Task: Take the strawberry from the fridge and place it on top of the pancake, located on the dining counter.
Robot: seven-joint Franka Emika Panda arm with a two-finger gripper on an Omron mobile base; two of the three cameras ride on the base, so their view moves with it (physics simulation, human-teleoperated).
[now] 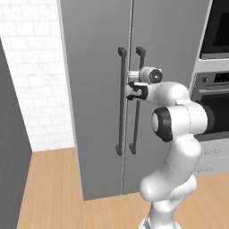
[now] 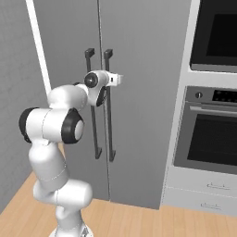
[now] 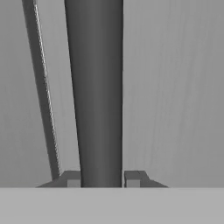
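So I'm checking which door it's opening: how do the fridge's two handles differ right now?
The right handle sits between the gripper fingers, one finger on each side; the left handle is untouched. In the left base view the arm covers part of the right handle, while the left handle shows whole. Both are long dark vertical bars on shut doors.

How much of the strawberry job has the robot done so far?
Only the very start. The fridge is shut, both doors closed. The gripper has one finger on each side of the dark bar handle of the right-hand door, so opening that door is what is in hand. Left to do: open it, find the strawberry, carry it off and put it on the pancake.
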